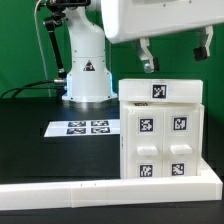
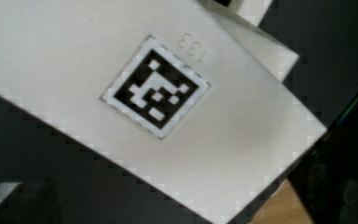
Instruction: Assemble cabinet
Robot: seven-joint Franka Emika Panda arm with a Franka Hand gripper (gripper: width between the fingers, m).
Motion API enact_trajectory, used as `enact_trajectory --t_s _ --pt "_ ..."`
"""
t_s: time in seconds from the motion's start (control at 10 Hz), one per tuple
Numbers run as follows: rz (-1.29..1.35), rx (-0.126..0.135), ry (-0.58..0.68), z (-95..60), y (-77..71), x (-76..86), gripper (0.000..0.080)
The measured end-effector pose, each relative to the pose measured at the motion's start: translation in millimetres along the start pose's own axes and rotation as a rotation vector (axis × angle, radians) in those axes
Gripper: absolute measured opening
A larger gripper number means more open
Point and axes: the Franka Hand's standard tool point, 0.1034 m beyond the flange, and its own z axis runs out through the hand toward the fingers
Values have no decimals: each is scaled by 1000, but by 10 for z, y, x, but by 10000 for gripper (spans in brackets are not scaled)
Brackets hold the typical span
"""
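1. The gripper hung over the cabinet with its two fingers spread wide apart and nothing between them. The fingertips stood just above the top of the box, and as far as the exterior view showed they did not touch it.
2. The black table filled most of the exterior view, with a green backdrop behind it.
3. The arm's base, white, stood at the back of the table toward the exterior view's left, with dark cables running beside it.
4. The cabinet stood upright on the table at the exterior view's right. It was a matte white box whose near face showed four small tags in two rows, with one more tag higher up near its top edge.
5. A long white rail ran along the near edge of the table, and the foot of the cabinet sat right against it.
6. The marker board lay flat on the table to the exterior view's left of the cabinet, near it but apart.
7. In the wrist view the cabinet's top panel filled the picture at a slant, and one black-and-white tag sat on it.
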Motion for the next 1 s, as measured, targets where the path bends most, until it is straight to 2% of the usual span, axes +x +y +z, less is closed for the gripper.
enact_trajectory --t_s 0.7,0.9,1.0 --pt "-416 -7 -40 108 76 -140 797" --pt "-522 -20 -47 186 77 -190 797" --pt "-527 -14 -54 239 80 -224 797"
